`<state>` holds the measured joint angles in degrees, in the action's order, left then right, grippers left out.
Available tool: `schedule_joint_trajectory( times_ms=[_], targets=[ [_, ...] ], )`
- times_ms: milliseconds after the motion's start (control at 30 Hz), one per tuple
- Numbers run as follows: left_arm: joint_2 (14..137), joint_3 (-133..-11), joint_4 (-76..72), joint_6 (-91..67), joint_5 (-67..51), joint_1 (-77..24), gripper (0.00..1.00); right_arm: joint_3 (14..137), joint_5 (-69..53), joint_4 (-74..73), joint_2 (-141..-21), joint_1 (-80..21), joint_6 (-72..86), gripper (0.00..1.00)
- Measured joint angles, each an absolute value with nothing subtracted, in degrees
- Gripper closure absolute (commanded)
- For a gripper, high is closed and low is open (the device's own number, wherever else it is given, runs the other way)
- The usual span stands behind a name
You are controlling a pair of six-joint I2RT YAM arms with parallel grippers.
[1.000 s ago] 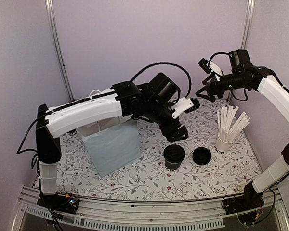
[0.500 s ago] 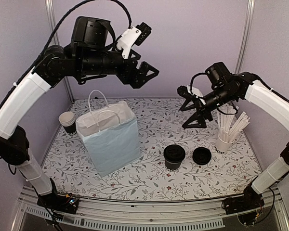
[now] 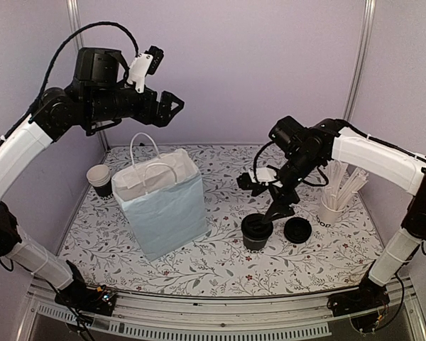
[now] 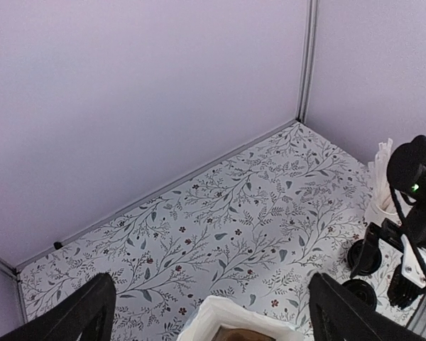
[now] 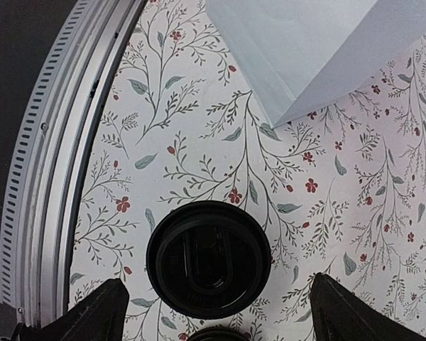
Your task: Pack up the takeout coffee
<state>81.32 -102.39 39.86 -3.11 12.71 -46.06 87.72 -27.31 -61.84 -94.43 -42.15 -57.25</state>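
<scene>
The small black paper cup with a round black plastic lid (image 3: 257, 229) is seen upright on the floral-patterned worktop (image 3: 199, 263), right of centre, lid on. In the right wrist view the same cup (image 5: 208, 259) is seen from above, with bare worktop showing all round it. A second round black item (image 3: 297, 230) sits just beside it on the right; it is a bare lid lying flat.

The right tool (image 3: 264, 199) is held directly over the cup, pointing down, its fingers (image 5: 92, 312) spread wide and released, with nothing gripped. In the top view one fingertip is seen close to the lid's rim; contact cannot be told.

A pale-blue paper bag (image 3: 167, 209) with white handles stands upright to the left of the cup, apart from it, top open. Its lower corner (image 5: 305, 50) is caught in the right wrist view.

A white cup of wooden stirrers (image 3: 331, 211) stands to the right, beyond the second black item. A small white paper cup (image 3: 99, 177), dark at the bottom, is placed near the left wall, behind the bag.

The left tool (image 3: 169, 108) is raised high above the bag near the back wall, fingers (image 4: 78, 312) wide apart, released, nothing held.
</scene>
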Motion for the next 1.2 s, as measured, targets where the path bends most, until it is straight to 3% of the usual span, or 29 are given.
schedule_joint_trajectory(
  times_ms=[700,1200],
  targets=[
    [81.32,-98.96,39.27,-4.78,10.13,-41.47,0.03,86.39,-19.07,-62.13,-99.85,-46.17,-59.18,0.04],
    [81.32,-97.54,39.16,-4.80,9.43,-40.49,0.03,85.34,-16.16,-61.21,-101.84,-48.01,-58.92,0.13]
  ],
)
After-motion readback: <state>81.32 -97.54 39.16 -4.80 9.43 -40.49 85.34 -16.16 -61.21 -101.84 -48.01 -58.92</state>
